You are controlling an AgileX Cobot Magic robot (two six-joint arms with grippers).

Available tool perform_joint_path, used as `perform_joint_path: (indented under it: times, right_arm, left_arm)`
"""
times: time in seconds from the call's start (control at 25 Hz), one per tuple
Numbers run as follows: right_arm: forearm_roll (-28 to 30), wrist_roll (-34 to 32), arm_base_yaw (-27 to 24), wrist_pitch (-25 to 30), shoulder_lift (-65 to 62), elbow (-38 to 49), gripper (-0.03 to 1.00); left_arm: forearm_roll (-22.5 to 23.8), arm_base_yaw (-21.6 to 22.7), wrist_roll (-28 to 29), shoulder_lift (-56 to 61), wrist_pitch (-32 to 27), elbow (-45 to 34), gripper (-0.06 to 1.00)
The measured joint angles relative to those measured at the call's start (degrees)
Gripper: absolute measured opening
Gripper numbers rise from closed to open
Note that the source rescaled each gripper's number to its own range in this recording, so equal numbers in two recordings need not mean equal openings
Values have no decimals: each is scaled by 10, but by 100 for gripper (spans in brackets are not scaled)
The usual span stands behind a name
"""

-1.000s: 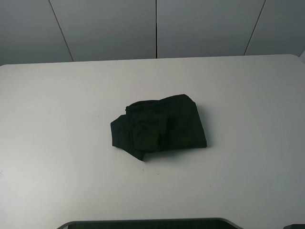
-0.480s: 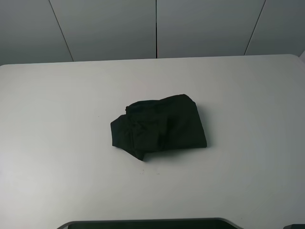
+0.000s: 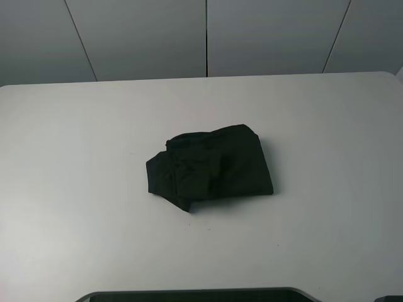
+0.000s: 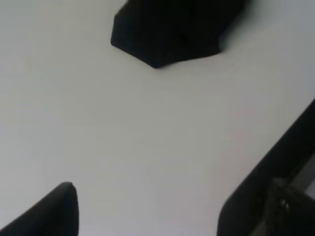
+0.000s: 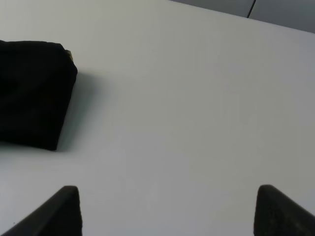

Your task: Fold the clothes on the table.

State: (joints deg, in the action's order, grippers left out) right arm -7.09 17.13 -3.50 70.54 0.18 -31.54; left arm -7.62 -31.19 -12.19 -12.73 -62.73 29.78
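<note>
Exterior high: black T-shirt [image 3: 211, 167] lies bunched into a compact, roughly folded bundle near the middle of the white tabletop [image 3: 75, 157]. No print visible on it, just black fabric with a few creases and a small flap poking out at the near left corner. Neither arm is over the tabletop in this view; a dark edge runs along the bottom of frame. Grey panelled wall [image 3: 208, 38] behind the far edge.

Left wrist: left end effector [image 4: 147, 211] hangs above bare tabletop [image 4: 147, 137], released, fingers spread wide, nothing between them. One dark fingertip [image 4: 54, 211] shows clearly, the other side is a blurred dark shape. The T-shirt [image 4: 172, 29] is well apart from it, out ahead of the fingers.

Right wrist: right end effector [image 5: 167, 211] also released, both fingertips [image 5: 66, 209] well apart with only tabletop [image 5: 187, 108] between them. The T-shirt [image 5: 32, 93] sits off to one side ahead of it, not touched; a tiny light tag shows at its corner. Strip of the wall past the far tabletop edge.
</note>
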Motion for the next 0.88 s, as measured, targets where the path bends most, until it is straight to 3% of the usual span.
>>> perform_joint_path:
  times: [0.16, 0.32, 0.56, 0.68, 0.88]
  right_arm:
    - [0, 2, 0, 0, 0, 0, 84]
    - [-1, 2, 0, 0, 0, 0, 84]
    - [-1, 2, 0, 0, 0, 0, 84]
    - [-5, 2, 0, 0, 0, 0, 84]
    - [-9, 2, 0, 0, 0, 0, 84]
  left_arm:
    - [32, 0, 46, 98, 2, 0, 97]
    - [64, 0, 109, 125, 4, -1, 97]
    - [66, 23, 126, 127, 4, -1, 97]
    - [61, 65, 122, 127, 4, -1, 95]
    - [41, 186, 98, 127, 4, -1, 72]
